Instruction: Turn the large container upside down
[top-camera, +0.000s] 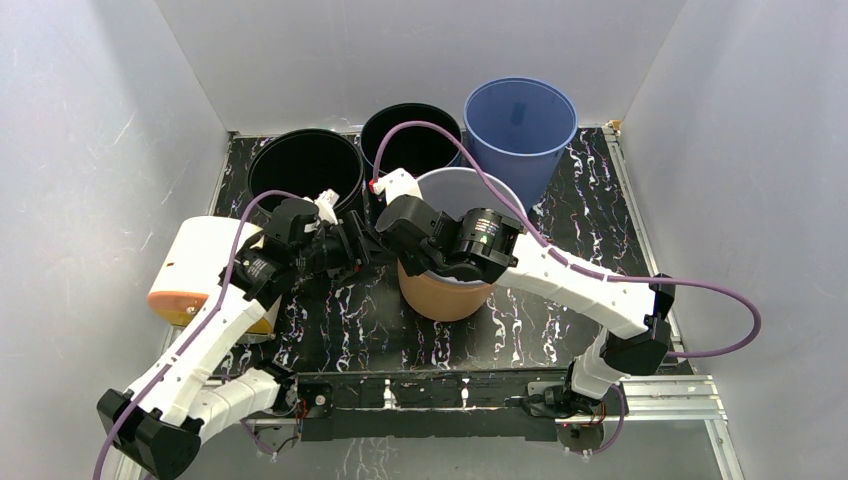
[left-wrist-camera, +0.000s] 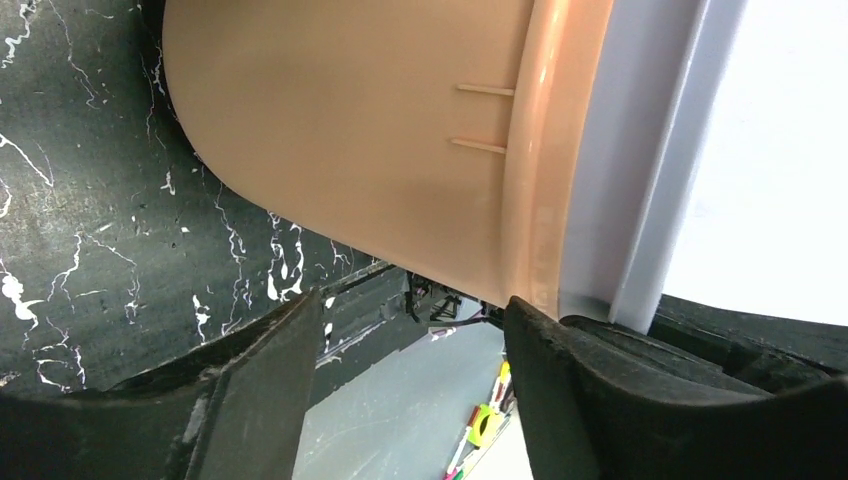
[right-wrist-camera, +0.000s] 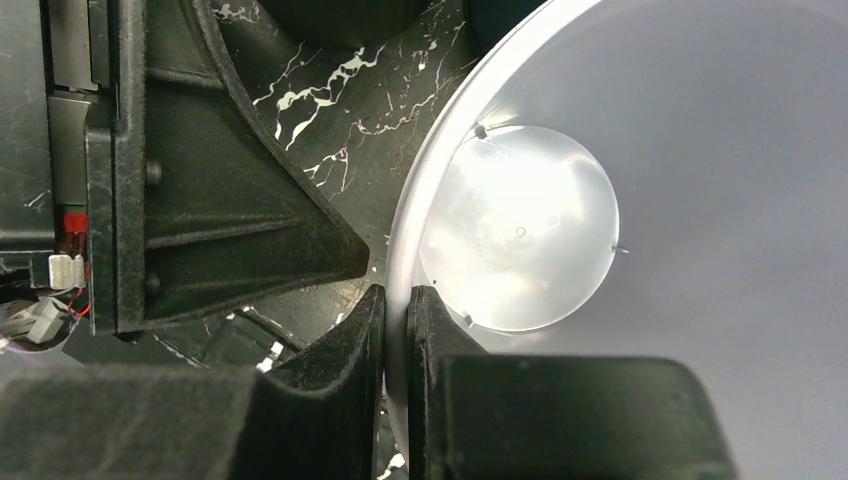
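A tan container (top-camera: 445, 293) stands upright mid-table with a white container (top-camera: 470, 187) nested inside it. My right gripper (top-camera: 402, 243) is shut on the white container's left rim (right-wrist-camera: 397, 300), one finger inside and one outside; its pale inside (right-wrist-camera: 600, 200) fills the right wrist view. My left gripper (top-camera: 362, 250) is open just left of the tan container. In the left wrist view the tan wall (left-wrist-camera: 350, 130) and the white rim (left-wrist-camera: 640, 150) lie above the spread jaws (left-wrist-camera: 410, 345), with one fingertip (left-wrist-camera: 525, 315) at the tan rim's edge.
Two black buckets (top-camera: 305, 165) (top-camera: 410, 135) and a blue bucket (top-camera: 520, 120) stand along the back edge. A white container with an orange rim (top-camera: 200, 265) lies on its side at the left edge. Grey walls enclose the table on three sides.
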